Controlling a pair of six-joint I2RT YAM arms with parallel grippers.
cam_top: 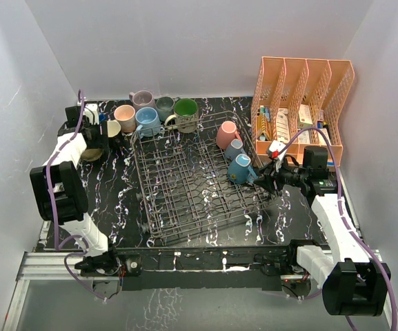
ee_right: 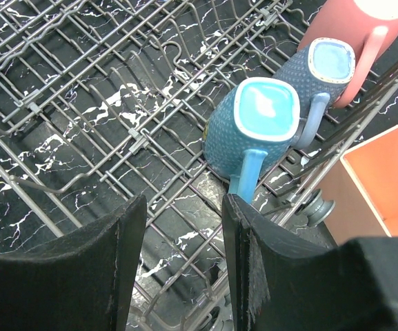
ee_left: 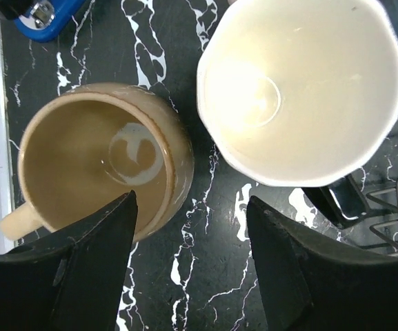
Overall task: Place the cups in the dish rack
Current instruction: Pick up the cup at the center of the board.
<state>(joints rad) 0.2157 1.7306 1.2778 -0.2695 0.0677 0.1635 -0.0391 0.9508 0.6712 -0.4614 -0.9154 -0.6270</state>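
Our left gripper (ee_left: 192, 207) has its jaws apart, straddling the rim of the tan mug (ee_left: 92, 165) beside the cream mug (ee_left: 299, 89), left of the dish rack (cam_top: 185, 186). Our right gripper (ee_right: 185, 203) has its jaws apart and empty over the rack's right side, near the upside-down teal mug (ee_right: 254, 131).

Open room lies above the left and middle of the large dark wire dish rack (cam_top: 185, 186) — only its upright tines stand there. Its right edge is occupied: a teal textured mug (ee_right: 254, 131), a blue-grey mug (ee_right: 323, 69) and a pink mug (ee_right: 336, 27) lie packed close together. The orange mesh file organiser (cam_top: 302, 86) stands just beside that edge and narrows your approach from the right. Behind the rack, five upright ceramic mugs (cam_top: 150, 117) stand tightly bunched. At far left, a tan glazed mug (ee_left: 95, 165) and a cream faceted mug (ee_left: 299, 89) stand near each other — only a narrow strip of black marbled table (ee_left: 199, 227) runs between them.
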